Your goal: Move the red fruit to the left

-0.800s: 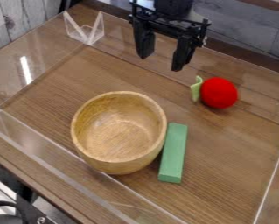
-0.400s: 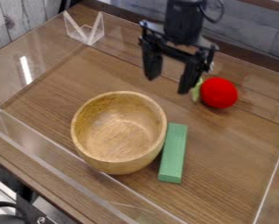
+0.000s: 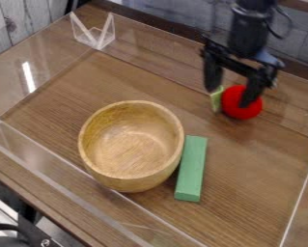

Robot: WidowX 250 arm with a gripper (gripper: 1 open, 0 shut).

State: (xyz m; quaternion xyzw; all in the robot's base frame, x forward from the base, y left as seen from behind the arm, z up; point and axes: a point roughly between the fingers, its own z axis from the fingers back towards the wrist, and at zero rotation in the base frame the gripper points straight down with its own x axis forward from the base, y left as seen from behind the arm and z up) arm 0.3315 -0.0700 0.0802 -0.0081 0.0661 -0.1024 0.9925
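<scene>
The wide-apart gripper (image 3: 231, 85) is at the red fruit (image 3: 242, 102), near the bench's (image 3: 66, 106) far right corner. The bowl (image 3: 130, 143) touches the green block (image 3: 191, 169).

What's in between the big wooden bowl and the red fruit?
Between the wooden bowl and the red fruit, the camera view shows the top end of the green block beside the bowl, then bare tabletop.
</scene>
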